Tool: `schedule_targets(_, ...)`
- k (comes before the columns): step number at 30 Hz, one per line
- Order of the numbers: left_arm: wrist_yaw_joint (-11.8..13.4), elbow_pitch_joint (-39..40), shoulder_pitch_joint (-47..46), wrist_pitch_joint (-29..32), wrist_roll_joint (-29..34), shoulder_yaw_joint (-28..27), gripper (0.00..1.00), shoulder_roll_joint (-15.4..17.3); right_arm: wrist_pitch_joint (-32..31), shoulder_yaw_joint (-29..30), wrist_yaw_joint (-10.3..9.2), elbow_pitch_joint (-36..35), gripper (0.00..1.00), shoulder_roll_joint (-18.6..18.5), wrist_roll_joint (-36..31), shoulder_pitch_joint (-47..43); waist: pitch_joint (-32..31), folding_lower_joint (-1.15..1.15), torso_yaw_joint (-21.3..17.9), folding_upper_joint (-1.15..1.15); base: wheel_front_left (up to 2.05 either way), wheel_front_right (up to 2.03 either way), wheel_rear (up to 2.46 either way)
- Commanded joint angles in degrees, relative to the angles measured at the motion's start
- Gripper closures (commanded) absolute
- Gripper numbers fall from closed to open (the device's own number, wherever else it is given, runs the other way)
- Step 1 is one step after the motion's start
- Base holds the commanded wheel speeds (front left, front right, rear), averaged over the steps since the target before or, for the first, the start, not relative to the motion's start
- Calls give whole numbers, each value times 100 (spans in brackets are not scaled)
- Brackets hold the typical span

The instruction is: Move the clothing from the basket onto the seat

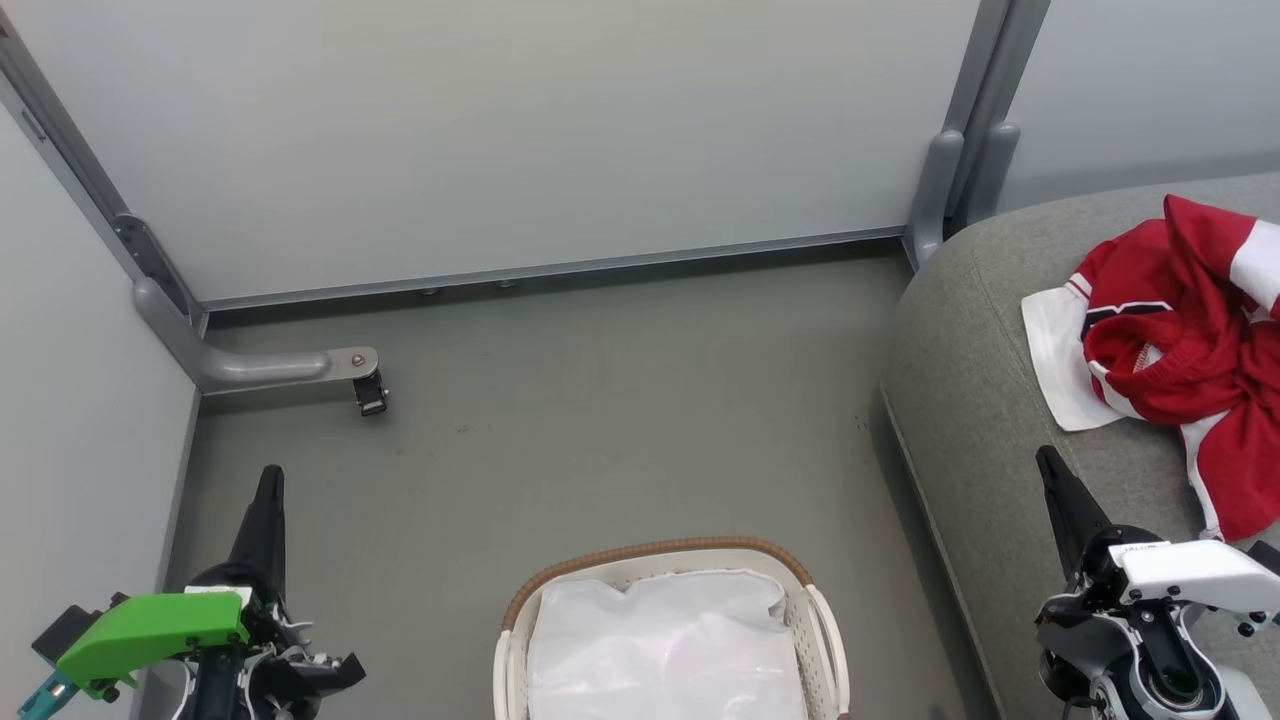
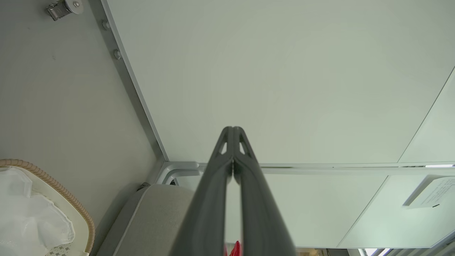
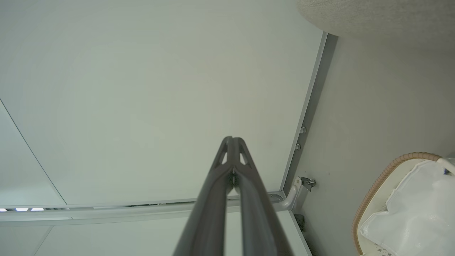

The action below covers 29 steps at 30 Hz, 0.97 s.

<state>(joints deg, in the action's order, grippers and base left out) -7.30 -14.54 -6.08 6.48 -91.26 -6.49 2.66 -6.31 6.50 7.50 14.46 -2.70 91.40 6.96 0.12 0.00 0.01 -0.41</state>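
You're looking at the clothing (image 1: 1185,365) lying bunched on the seat (image 1: 970,400) at far right, the basket (image 1: 655,551) sitting near centre holding its white liner (image 1: 665,640), left gripper (image 1: 270,478) and right gripper (image 1: 1047,462) idling with jaws closed, empty.

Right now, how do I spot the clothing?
Find the large rounded grey fabric seat at right. On it lies crumpled red sports clothing with white trim. Its red separates it from the plain white liner in the oval white basket.
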Motion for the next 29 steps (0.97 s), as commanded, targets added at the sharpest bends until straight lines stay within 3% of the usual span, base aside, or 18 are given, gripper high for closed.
schedule_targets(1, -35, 40, -87, 28, -128, -26, 100, 39, -44, 29, -2, -38, 100, -33, 102, -81, -5, 0, -1, 41, 0, 0, 0)
schedule_targets(29, -37, 35, -82, 33, -119, -23, 100, 39, -47, 27, -1, -34, 100, -33, 102, -72, -7, 0, -1, 41, 0, 0, 0)
